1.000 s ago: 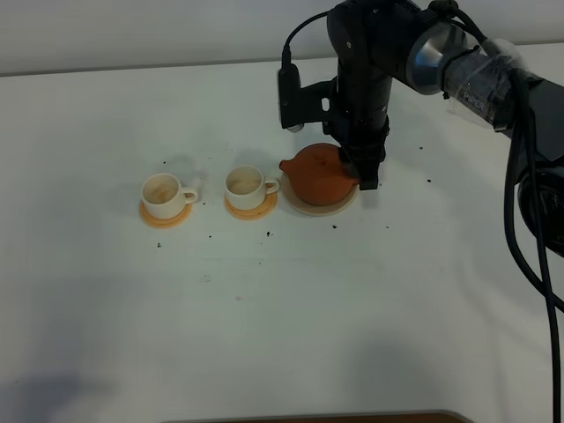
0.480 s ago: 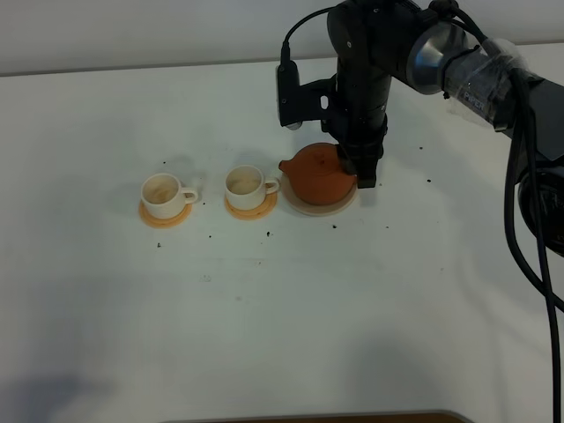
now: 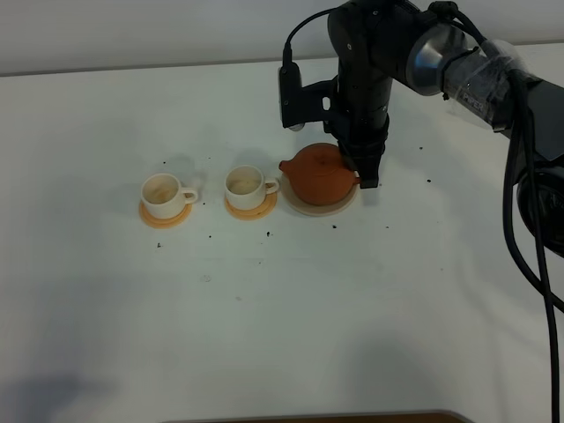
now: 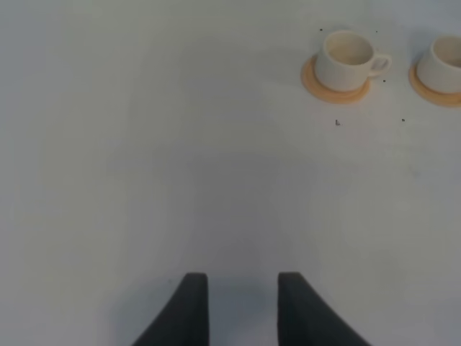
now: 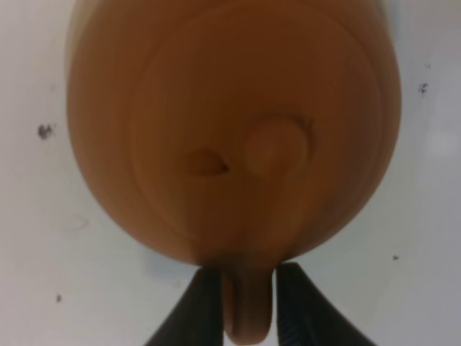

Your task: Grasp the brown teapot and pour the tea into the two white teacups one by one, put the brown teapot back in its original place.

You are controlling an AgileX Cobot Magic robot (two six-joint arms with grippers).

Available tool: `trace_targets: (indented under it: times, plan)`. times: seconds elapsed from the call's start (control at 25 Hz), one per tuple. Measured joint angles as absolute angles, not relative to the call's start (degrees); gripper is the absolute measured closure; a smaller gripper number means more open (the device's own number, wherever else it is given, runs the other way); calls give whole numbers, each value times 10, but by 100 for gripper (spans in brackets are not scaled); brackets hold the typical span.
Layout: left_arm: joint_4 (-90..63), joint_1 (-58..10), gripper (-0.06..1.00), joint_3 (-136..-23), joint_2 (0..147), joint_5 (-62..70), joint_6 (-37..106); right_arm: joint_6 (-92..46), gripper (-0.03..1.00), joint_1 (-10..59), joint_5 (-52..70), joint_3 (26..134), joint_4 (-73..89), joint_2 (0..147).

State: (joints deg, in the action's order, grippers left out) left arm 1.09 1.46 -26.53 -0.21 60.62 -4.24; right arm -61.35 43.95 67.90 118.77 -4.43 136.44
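The brown teapot (image 3: 319,176) sits on its pale saucer (image 3: 304,210), spout pointing left toward the two white teacups (image 3: 163,191) (image 3: 245,183). My right gripper (image 3: 366,179) comes down at the teapot's right side. In the right wrist view the teapot (image 5: 230,130) fills the frame, and the right gripper (image 5: 248,303) has a finger pressed on each side of the straight handle (image 5: 248,317). My left gripper (image 4: 236,303) is open over bare table, with one teacup (image 4: 348,56) far ahead of it and the other teacup (image 4: 446,63) at the frame's edge.
Each cup stands on a small orange-tan coaster (image 3: 163,216) (image 3: 249,211). Small dark specks dot the white table (image 3: 264,308). The right arm's black body and cables (image 3: 520,176) hang over the table's right side. The table's far edge runs along the top.
The right gripper's fingers have closed in onto the teapot's handle. The teapot and cups stay where they were.
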Motion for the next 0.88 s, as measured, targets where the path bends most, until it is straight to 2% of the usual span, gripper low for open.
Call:
trace_targets:
  times: [0.24, 0.44, 0.88]
  plan:
    - [11, 15, 67, -265, -2, 606, -42, -614, 76, 438, 679, 1188, -44, 1364]
    - [11, 15, 67, -265, -2, 606, -42, -614, 83, 438, 679, 1188, -45, 1364]
    - [11, 15, 67, -265, -2, 606, -42, -612, 83, 438, 689, 1188, -44, 1364]
